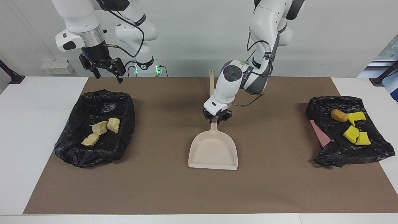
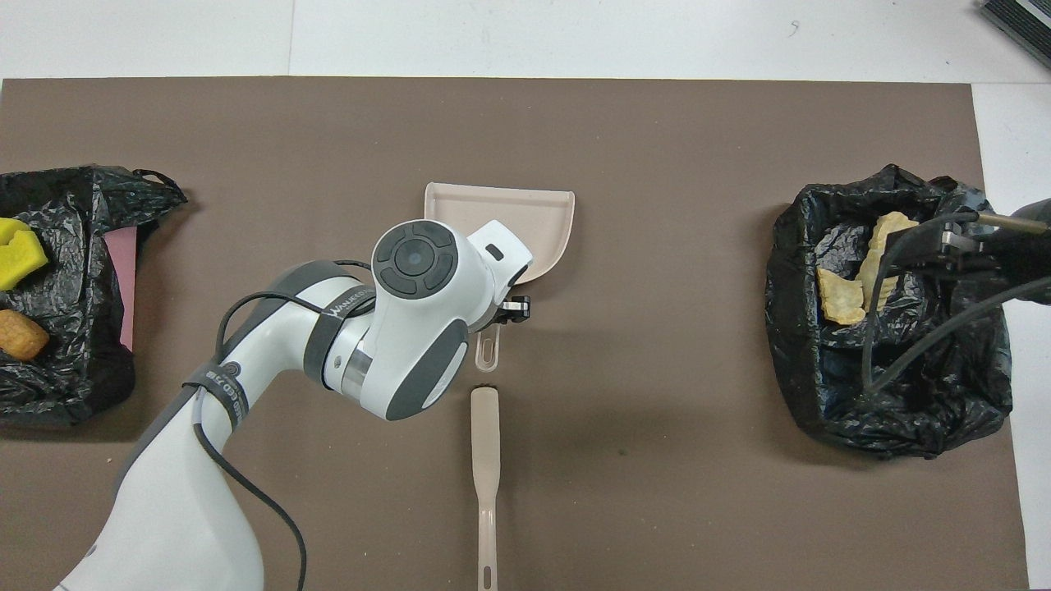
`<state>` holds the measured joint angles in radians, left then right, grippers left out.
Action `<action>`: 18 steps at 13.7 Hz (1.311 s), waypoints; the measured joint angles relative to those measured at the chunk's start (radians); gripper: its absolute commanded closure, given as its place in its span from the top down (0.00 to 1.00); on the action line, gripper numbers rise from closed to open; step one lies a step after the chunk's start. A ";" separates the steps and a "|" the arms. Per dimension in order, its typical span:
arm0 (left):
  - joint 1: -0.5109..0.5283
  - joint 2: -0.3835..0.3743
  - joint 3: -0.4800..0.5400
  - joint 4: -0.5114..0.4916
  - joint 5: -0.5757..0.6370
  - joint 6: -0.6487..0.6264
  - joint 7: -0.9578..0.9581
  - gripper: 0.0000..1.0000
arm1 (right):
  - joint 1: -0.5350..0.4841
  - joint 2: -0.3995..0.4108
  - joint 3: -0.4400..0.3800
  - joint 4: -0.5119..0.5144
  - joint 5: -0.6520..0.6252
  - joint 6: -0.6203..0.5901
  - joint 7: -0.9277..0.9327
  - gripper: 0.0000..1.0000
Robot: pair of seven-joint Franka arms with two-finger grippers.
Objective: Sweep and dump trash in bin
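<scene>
The beige dustpan [image 1: 214, 151] lies flat at the table's middle, and it also shows in the overhead view [image 2: 538, 215]. My left gripper [image 1: 216, 118] is low over its handle with the fingers spread either side, open. Three pale tan pieces [image 1: 102, 128] lie in a black-lined bin [image 1: 93, 155] toward the right arm's end. My right gripper [image 1: 108, 74] hangs open and empty above that bin. Three yellow chunks [image 1: 354, 132] and a brown nugget [image 1: 339, 115] lie in another black-lined bin [image 1: 348, 155] toward the left arm's end.
The beige brush [image 2: 486, 468] lies on the brown mat nearer to the robots than the dustpan, in line with its handle. Its handle tip shows in the facing view [image 1: 211, 81]. A pink wall [image 1: 320, 134] shows at the second bin's side.
</scene>
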<state>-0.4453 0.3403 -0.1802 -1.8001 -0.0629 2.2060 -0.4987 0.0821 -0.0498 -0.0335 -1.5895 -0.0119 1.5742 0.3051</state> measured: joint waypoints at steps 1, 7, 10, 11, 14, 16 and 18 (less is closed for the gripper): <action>0.015 -0.012 0.005 0.007 0.000 -0.005 0.000 1.00 | 0.000 0.000 0.000 0.000 0.000 0.000 0.000 1.00; 0.184 -0.095 0.019 0.077 0.001 -0.119 0.082 1.00 | 0.000 0.000 0.000 0.000 0.000 0.000 0.000 1.00; 0.291 -0.128 0.023 0.097 0.001 -0.194 0.249 1.00 | 0.000 0.000 0.000 0.000 0.000 0.000 0.000 1.00; 0.326 -0.138 0.023 0.099 0.001 -0.215 0.307 1.00 | 0.000 0.000 0.000 0.000 0.000 0.000 0.000 1.00; 0.410 -0.170 0.027 0.100 0.001 -0.262 0.439 1.00 | 0.000 0.001 0.000 0.000 0.000 0.000 0.000 1.00; 0.454 -0.203 0.031 0.104 0.001 -0.301 0.479 1.00 | 0.000 0.001 0.000 0.000 0.000 0.000 0.000 1.00; 0.467 -0.255 0.041 0.107 0.011 -0.362 0.503 1.00 | 0.000 0.001 0.000 0.000 0.000 0.000 0.000 1.00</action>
<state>0.0214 0.0853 -0.1397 -1.6935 -0.0516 1.8437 0.0040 0.0821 -0.0489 -0.0335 -1.5895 -0.0119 1.5742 0.3051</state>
